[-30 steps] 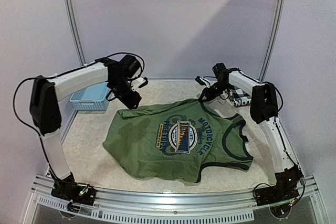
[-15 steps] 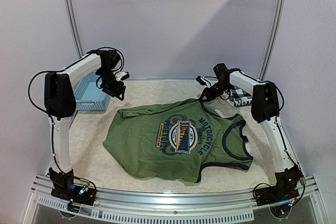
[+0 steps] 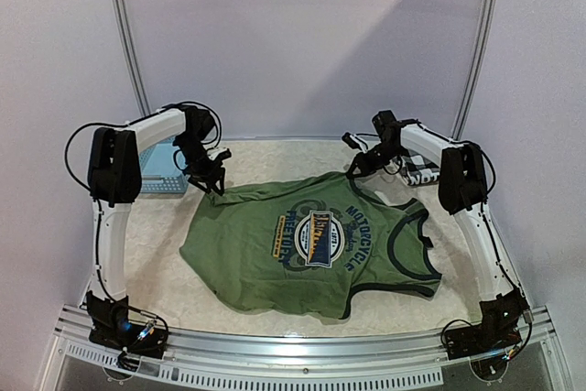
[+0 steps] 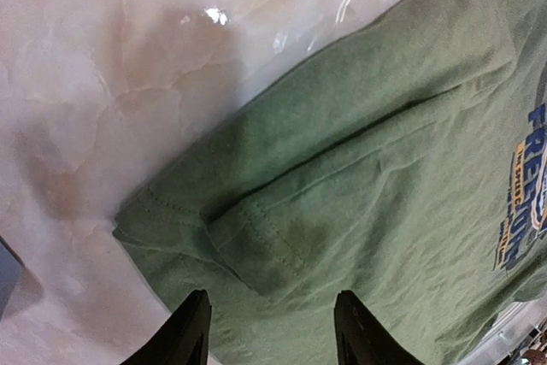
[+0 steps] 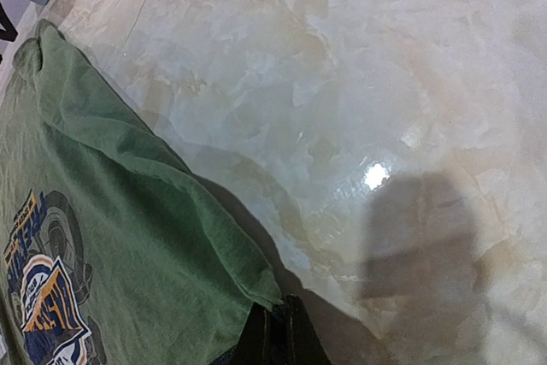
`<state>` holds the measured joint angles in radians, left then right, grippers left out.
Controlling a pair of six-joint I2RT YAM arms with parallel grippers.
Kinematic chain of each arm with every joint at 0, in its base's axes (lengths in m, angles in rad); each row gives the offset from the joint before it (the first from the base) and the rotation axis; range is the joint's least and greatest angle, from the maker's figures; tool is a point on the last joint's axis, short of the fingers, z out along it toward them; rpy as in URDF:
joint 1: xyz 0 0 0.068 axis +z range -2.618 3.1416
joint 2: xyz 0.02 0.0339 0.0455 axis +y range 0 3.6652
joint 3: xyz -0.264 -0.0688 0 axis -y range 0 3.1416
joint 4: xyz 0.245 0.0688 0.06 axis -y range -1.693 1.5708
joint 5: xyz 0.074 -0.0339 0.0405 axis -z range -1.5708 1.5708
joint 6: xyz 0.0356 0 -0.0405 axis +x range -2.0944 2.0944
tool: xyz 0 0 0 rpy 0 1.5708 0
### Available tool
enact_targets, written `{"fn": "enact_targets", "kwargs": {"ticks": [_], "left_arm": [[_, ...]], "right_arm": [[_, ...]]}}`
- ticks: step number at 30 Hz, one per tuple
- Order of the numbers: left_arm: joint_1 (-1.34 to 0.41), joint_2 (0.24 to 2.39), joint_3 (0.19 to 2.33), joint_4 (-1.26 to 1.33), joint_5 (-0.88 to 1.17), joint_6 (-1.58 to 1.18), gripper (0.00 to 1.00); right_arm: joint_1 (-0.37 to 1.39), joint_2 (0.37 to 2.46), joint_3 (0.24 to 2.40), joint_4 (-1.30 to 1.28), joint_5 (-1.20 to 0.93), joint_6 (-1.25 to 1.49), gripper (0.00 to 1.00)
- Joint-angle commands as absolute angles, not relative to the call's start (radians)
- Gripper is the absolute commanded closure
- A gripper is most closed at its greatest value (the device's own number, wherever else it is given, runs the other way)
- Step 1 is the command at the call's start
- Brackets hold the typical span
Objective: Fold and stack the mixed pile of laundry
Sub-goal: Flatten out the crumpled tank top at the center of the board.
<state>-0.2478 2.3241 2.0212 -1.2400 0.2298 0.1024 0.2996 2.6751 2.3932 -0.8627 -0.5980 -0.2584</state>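
The olive-green sleeveless shirt [image 3: 240,243] lies spread on the marble table, emblem up. My left gripper [image 3: 215,185] hangs low over its far-left hem corner. In the left wrist view its gripper [image 4: 272,298] is open, with the turned-over corner of the shirt [image 4: 385,168] between and just beyond the fingers [image 4: 195,322]. My right gripper [image 3: 353,171] is shut on the shirt's far edge near the shoulder. The right wrist view shows that gripper [image 5: 279,309] pinching the green cloth [image 5: 102,211], slightly lifted. The checked shirt [image 3: 422,174] lies at the back right, mostly hidden by the right arm.
A light blue lattice basket [image 3: 157,177] stands at the back left, partly behind the left arm. Bare marble table [image 3: 275,160] runs along the back between the grippers. A metal rail [image 3: 302,347] marks the near edge.
My left gripper lifted toward the basket, then came down onto the shirt's far-left corner, its jaws narrowing a little. The right gripper and the shirt have stayed put.
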Motion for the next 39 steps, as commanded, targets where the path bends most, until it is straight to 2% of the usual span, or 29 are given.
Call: {"fn": "enact_targets", "kwargs": {"ticks": [1, 6, 9, 17, 19, 24, 39], "left_arm": [[-0.251, 2.380, 2.046, -1.203, 0.254, 0.093, 0.51], [-0.248, 2.416, 2.071, -1.177, 0.256, 0.096, 0.53], [-0.247, 2.431, 2.088, -1.176, 0.281, 0.106, 0.58], [-0.246, 2.420, 2.083, -1.169, 0.322, 0.128, 0.76], [-0.244, 2.416, 2.086, -1.166, 0.324, 0.128, 0.86], [-0.245, 2.345, 2.061, -1.117, 0.285, 0.109, 1.00], [-0.247, 1.753, 1.746, -0.862, 0.124, 0.077, 1.00]], "right_arm": [[0.293, 2.620, 2.382, -0.854, -0.614, -0.240, 1.00], [0.292, 2.617, 2.382, -0.859, -0.615, -0.232, 1.00], [0.292, 2.619, 2.382, -0.863, -0.613, -0.232, 1.00], [0.293, 2.622, 2.381, -0.859, -0.607, -0.224, 1.00], [0.295, 2.622, 2.379, -0.862, -0.606, -0.222, 1.00], [0.295, 2.595, 2.368, -0.876, -0.605, -0.233, 1.00], [0.293, 2.226, 2.266, -0.927, -0.528, -0.357, 1.00]]}}
